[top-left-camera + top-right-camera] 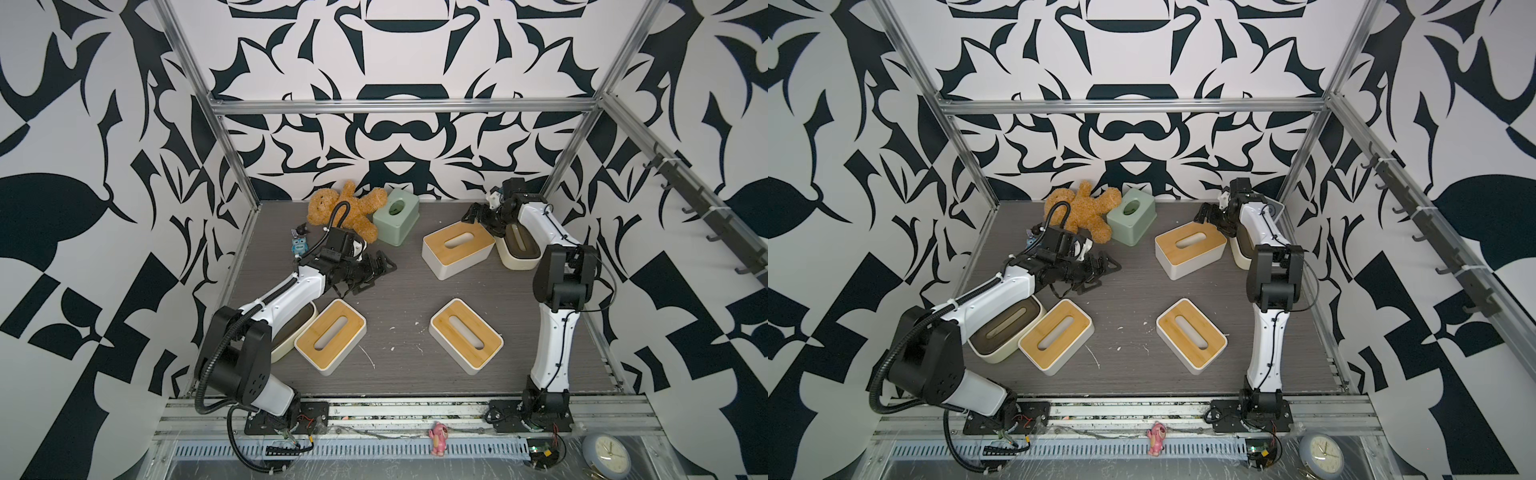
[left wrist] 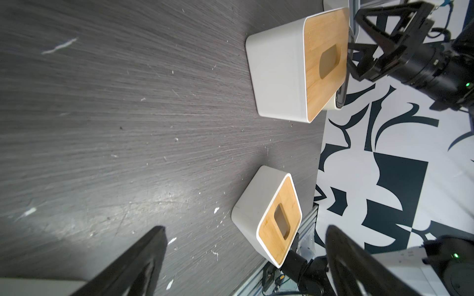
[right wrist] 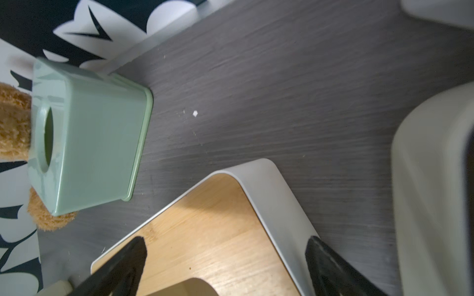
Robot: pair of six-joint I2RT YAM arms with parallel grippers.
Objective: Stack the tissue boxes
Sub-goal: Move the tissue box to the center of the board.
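Right wrist view — right gripper (image 3: pixel 227 242), spread wide, hangs over a bamboo-lidded box (image 3: pixel 266 194) near the far right corner of the table (image 1: pixel 407 291); left gripper (image 1: pixel 376 275) wide, empty.

Robotics lab test cell. A work space is boxed in by a bare aluminium frame (image 1: pixel 399 107), and its walls (image 1: pixel 399 50) are covered with a bold black-and-white abstract pattern. Two white-and-black robot arms, the left arm (image 1: pixel 291 291) and the right arm (image 1: pixel 552 349), are bolted to metal rails (image 1: pixel 415 409) along the front edge of a grey wood-grain tabletop (image 1: pixel 407 282). Loose wiring and a bare circuit board (image 1: pixel 544 455) are seen beside a slotted cable duct (image 1: pixel 374 451). Tissue boxes (image 1: pixel 330 336) and a teddy bear (image 1: pixel 345 212) are laid out on the tabletop.
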